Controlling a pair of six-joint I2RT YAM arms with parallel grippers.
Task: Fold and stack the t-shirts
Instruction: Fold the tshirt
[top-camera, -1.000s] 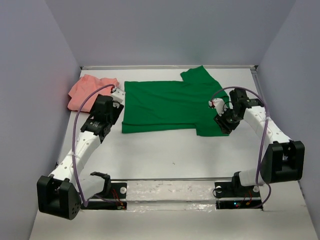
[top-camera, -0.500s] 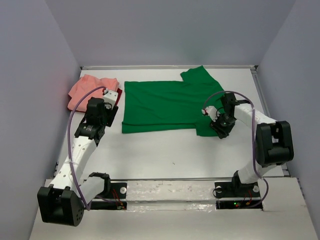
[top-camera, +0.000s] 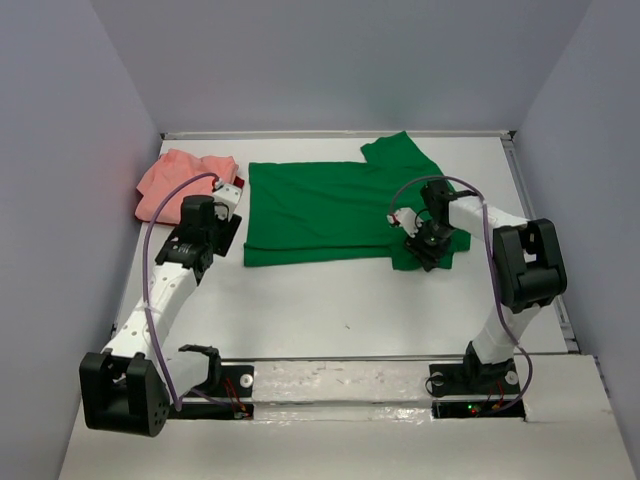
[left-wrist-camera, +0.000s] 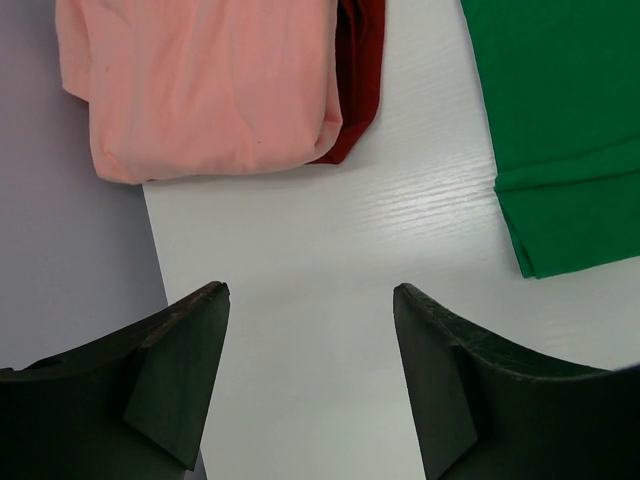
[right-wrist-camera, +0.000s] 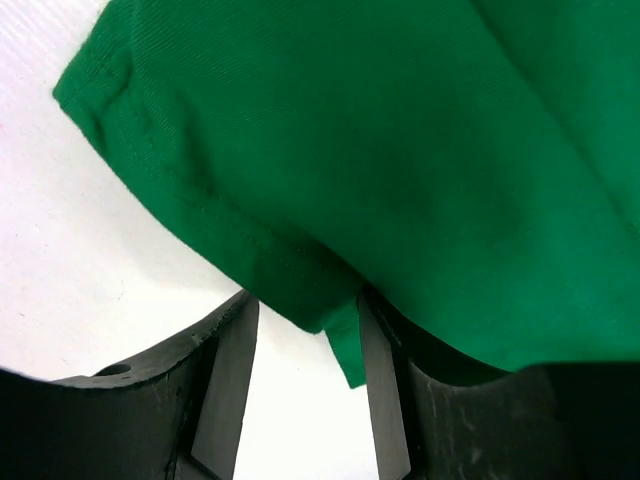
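A bright green t-shirt (top-camera: 320, 210) lies spread flat at the back middle of the table, one sleeve toward the back and one toward the front right. A salmon-pink t-shirt (top-camera: 178, 182) lies folded at the back left, with dark red cloth (left-wrist-camera: 362, 70) showing under its right edge. My left gripper (left-wrist-camera: 308, 292) hangs open over bare table between the pink shirt (left-wrist-camera: 205, 85) and the green shirt's corner (left-wrist-camera: 565, 130), holding nothing. My right gripper (right-wrist-camera: 308, 300) sits at the near sleeve (top-camera: 425, 245). Its jaws stand open around the sleeve's hem (right-wrist-camera: 200, 215), and the right finger lies over the cloth.
Grey walls close the table at the back and both sides. The white tabletop (top-camera: 330, 300) stretches from the green shirt's near edge to the arm bases (top-camera: 340, 385). The pink shirt lies against the left wall (left-wrist-camera: 60, 280).
My right gripper has moved left along the green shirt's near sleeve, and its arm has folded in. My left arm has shifted slightly and stays open by the pink shirt.
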